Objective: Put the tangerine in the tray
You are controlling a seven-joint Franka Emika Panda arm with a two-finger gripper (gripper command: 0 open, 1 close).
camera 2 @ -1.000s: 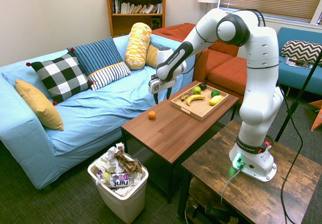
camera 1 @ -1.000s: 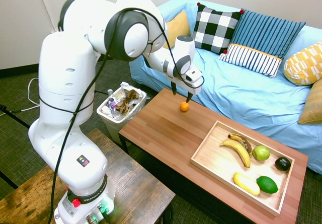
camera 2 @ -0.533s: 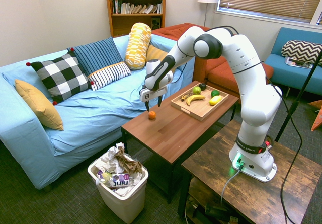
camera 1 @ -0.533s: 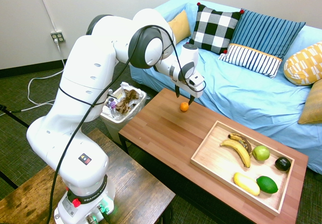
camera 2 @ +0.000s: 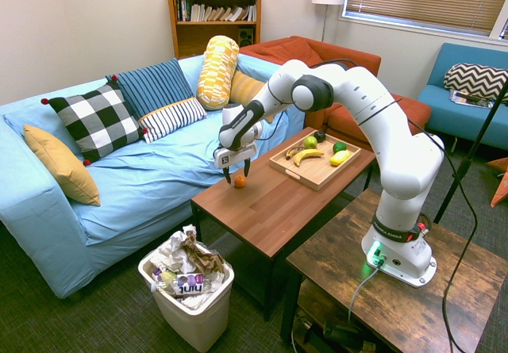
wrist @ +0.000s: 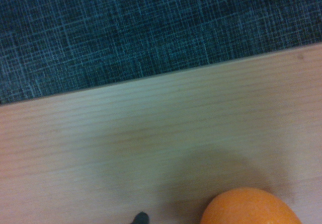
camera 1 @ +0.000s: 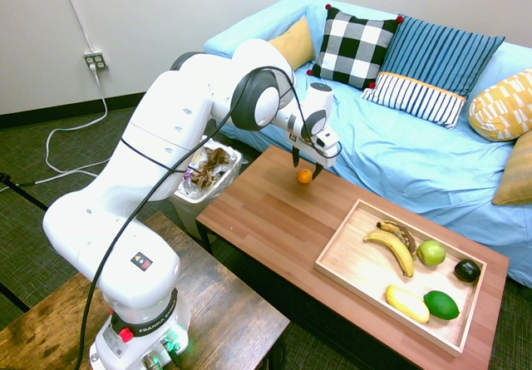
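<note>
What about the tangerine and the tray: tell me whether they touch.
Apart. The first exterior view shows the tangerine on bare table, a clear stretch of wood separating it from the tray.

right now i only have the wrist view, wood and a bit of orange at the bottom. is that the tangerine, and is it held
Observer: It is the tangerine, and it is not held. It sits on the table with the open gripper straddling it from above.
Operator: where's the tray from there
Observer: The tray is at the table's other end, apart from the tangerine.
Operator: room in it?
Observer: Yes. Its fruit, including the bananas, is spread over most of it; a narrow strip on the tangerine's side is bare wood.
</note>
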